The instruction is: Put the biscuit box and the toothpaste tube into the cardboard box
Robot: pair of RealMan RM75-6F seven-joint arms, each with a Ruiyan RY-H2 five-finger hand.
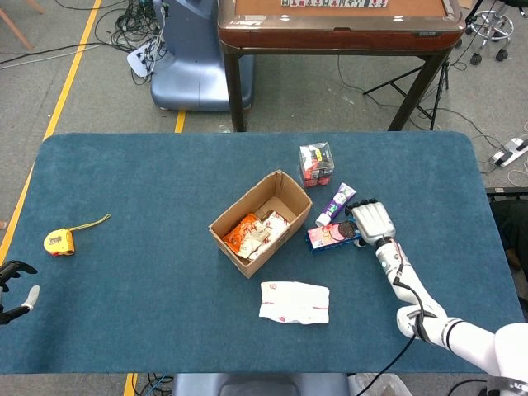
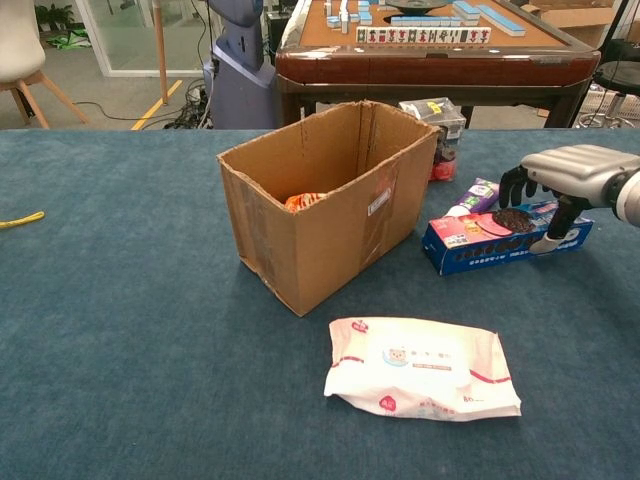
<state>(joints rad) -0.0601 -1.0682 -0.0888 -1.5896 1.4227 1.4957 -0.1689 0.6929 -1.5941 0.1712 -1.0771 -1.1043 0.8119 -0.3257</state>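
The open cardboard box stands mid-table with snack packets inside. Just to its right lies the blue biscuit box, flat on the cloth. The purple-and-white toothpaste tube lies just behind it. My right hand arches over the biscuit box's right end. Its thumb is against the near face and its fingers hang over the far edge, still spread. My left hand hovers at the table's front left corner, fingers apart and holding nothing.
A white wet-wipes pack lies in front of the cardboard box. A clear plastic case stands behind the toothpaste. A yellow tape measure sits far left. A wooden table stands beyond the far edge.
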